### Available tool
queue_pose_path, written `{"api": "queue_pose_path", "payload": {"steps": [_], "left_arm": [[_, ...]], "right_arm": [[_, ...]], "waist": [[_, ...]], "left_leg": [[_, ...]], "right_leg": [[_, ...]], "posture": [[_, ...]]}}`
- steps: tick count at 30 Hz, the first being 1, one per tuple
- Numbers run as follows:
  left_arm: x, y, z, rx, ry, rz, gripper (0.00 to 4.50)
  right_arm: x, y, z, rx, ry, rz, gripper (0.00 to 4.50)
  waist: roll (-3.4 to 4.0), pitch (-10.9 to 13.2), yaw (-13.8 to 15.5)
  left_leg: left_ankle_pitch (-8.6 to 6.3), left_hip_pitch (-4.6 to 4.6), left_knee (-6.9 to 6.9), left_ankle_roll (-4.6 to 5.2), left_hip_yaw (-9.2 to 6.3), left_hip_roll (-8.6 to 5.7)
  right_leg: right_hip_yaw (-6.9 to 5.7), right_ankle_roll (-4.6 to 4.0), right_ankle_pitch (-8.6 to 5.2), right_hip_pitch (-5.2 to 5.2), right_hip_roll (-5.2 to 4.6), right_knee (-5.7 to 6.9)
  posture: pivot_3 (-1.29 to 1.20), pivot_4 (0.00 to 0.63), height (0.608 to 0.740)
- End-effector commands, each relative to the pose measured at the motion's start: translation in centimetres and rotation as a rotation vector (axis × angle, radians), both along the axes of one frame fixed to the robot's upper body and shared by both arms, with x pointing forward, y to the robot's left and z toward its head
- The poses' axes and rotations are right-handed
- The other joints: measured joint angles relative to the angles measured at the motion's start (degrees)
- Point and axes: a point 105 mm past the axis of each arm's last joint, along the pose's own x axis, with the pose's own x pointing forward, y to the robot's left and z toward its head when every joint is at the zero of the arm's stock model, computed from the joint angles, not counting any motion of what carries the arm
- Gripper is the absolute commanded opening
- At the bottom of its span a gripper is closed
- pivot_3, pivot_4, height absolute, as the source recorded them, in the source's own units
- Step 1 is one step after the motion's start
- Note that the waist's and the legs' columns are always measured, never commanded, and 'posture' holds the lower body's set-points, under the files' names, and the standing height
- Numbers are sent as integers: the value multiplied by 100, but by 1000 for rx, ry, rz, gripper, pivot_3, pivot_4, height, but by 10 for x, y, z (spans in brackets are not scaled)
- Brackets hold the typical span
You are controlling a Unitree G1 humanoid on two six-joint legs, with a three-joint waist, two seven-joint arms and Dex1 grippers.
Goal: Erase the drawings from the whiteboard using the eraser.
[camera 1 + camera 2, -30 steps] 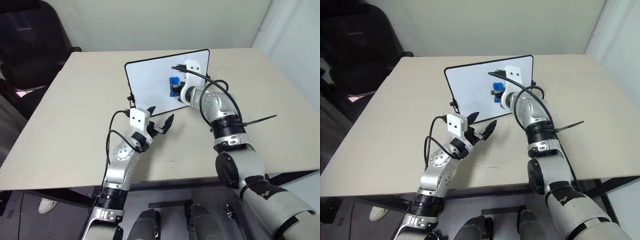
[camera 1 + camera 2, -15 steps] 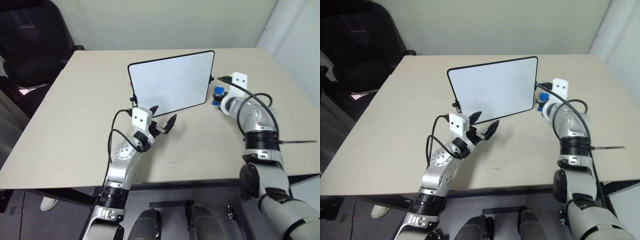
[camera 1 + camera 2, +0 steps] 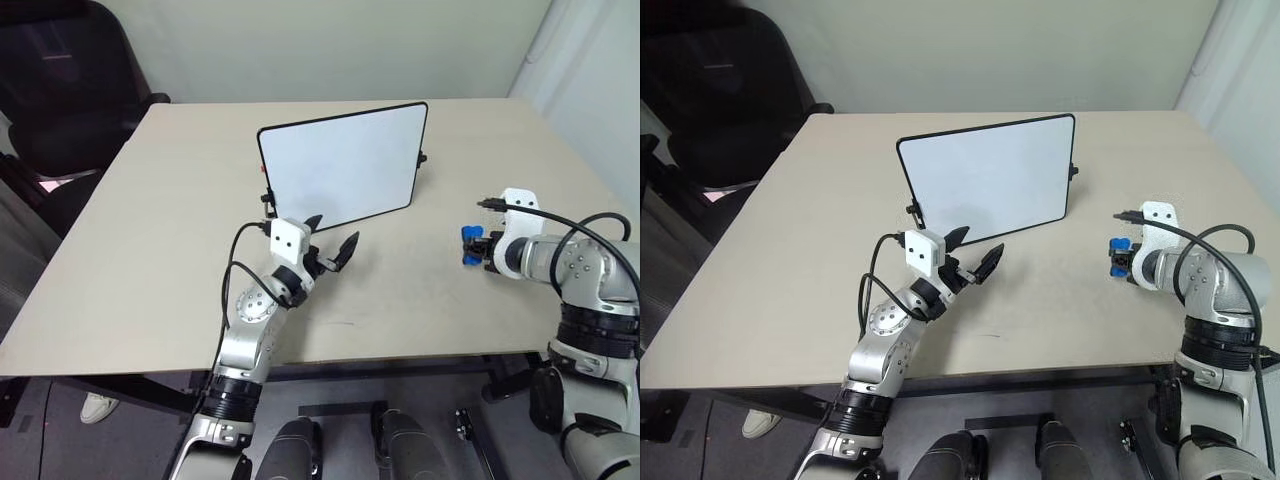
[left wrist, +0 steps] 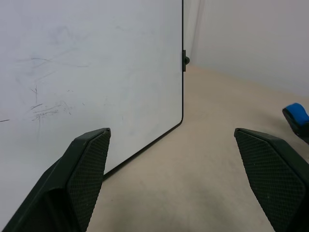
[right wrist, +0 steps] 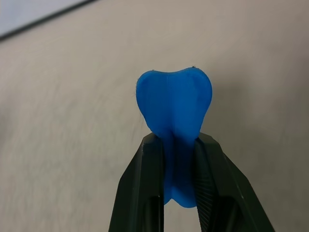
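Observation:
The whiteboard (image 3: 340,165) stands upright near the middle of the beige table, its white face toward me. The drawings are out of view: the face reads plain white, with faint grey streaks (image 4: 43,108) in the left wrist view. My left gripper (image 3: 333,230) hovers open just in front of the board's lower edge, nothing between its fingers. To the right of the board and well clear of it, my right gripper (image 3: 472,246) is shut on the blue eraser (image 5: 175,104), low over the table. The eraser (image 3: 1119,250) sticks out past the fingertips.
The table (image 3: 150,250) has open surface to the left of the board and between board and right gripper. A black office chair (image 3: 60,90) stands off the far left corner. The front edge (image 3: 400,350) runs close under both arms.
My right arm has swung from the board's face out to the right, back toward me and lower, still holding the eraser. The left gripper has stayed put.

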Motion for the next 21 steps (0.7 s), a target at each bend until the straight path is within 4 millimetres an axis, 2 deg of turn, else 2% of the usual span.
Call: {"api": "queue_pose_path", "payload": {"steps": [1,5,9,12,15,17,21], "left_arm": [[-2,-5,11,-7,-44,-21,4500],[-2,-8,11,-6,-44,-31,4500],[-1,-10,10,0,-46,-35,4500],[-1,-10,10,2,-47,-36,4500],[-1,-9,10,1,-46,-37,4500],[-1,-8,10,-3,-44,-38,4500],[-2,-7,9,-6,-40,-31,4500]], "right_arm": [[-4,3,6,-32,-24,42,1378],[-7,-5,3,-98,-44,35,2765],[-4,-17,24,-130,-248,-5,4102],[-5,-23,50,-173,-460,-24,4102],[-15,-6,68,-68,-607,61,4102],[-20,3,71,-38,-649,93,4102],[-20,7,58,-61,-612,105,4102]], "waist": [[0,0,1],[0,0,9],[0,0,25],[1,0,35],[1,0,37],[0,0,34],[0,0,34]], "left_leg": [[0,1,4,0,0,0],[-1,-1,20,-2,-1,-2],[-4,-3,22,-2,-3,-4],[-9,-4,23,-1,-4,-4],[-15,-6,23,2,-5,-4],[-19,-6,23,2,-5,-5],[-22,-5,30,6,-6,-6]], "right_leg": [[1,0,0,2,0,0],[2,2,0,10,0,-1],[4,6,0,12,0,-4],[5,12,-2,12,0,-6],[5,20,-6,12,0,-6],[4,26,-10,12,0,-6],[6,32,-14,20,0,-9]], "posture": [[0,150,740],[0,150,740],[0,150,740],[0,150,740],[0,150,740],[0,150,740],[0,150,740]]}}
